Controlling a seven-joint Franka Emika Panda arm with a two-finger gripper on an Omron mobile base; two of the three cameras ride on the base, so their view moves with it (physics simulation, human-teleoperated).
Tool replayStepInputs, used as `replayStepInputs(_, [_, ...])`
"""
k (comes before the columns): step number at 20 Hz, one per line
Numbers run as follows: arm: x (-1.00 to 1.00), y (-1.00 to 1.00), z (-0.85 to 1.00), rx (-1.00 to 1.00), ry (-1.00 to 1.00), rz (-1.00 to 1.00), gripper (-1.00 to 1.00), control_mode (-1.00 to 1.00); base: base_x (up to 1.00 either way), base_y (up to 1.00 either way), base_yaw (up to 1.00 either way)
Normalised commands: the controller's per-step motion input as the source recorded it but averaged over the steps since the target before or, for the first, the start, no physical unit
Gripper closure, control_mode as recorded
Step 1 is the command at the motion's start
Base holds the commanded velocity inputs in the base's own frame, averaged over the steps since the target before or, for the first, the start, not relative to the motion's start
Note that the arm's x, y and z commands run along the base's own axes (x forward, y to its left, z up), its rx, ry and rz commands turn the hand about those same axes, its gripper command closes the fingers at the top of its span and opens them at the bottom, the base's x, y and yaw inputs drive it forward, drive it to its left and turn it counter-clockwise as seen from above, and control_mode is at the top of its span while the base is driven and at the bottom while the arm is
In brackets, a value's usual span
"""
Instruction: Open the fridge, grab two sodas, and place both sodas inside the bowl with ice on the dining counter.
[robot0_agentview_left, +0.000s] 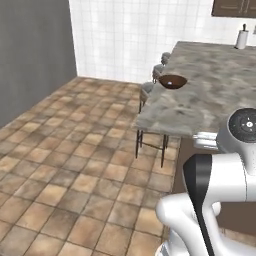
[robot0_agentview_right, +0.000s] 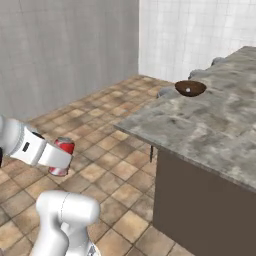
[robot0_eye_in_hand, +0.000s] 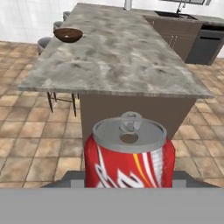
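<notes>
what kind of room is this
Most likely a home kitchen with a dining area: a large marble-topped island counter with stools along its side, white tiled walls, and dark cabinets with a sink at the far end.

A home kitchen — the large dining counter (robot0_agentview_left: 210, 95) with its veined marble top and brown base stands as an island on a floor of brown terracotta tiles (robot0_agentview_left: 65, 150). Stools (robot0_agentview_left: 150, 92) are tucked along the counter's left edge, a paper-towel roll (robot0_agentview_left: 242, 38) stands at its far end, and white tiled walls (robot0_agentview_left: 125, 35) rise behind it. Beyond the counter run dark-brown cabinets (robot0_eye_in_hand: 175, 35) with a sink faucet (robot0_eye_in_hand: 179, 6) and a dark dishwasher front (robot0_eye_in_hand: 205, 43) — household fittings.
</notes>
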Motion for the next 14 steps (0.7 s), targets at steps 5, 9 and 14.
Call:
replayStepInputs(5, [0.00,0.00,0.00,0.00,0.00,0.00,1.00,1.00,0.48,0.92,-0.41])
replayStepInputs(9, [0.00,0.00,0.00,0.00,0.00,0.00,1.00,1.00,0.44,0.93,-0.41])
replayStepInputs(14, [0.00,0.00,0.00,0.00,0.00,0.00,1.00,1.00,0.45,0.94,-0.40])
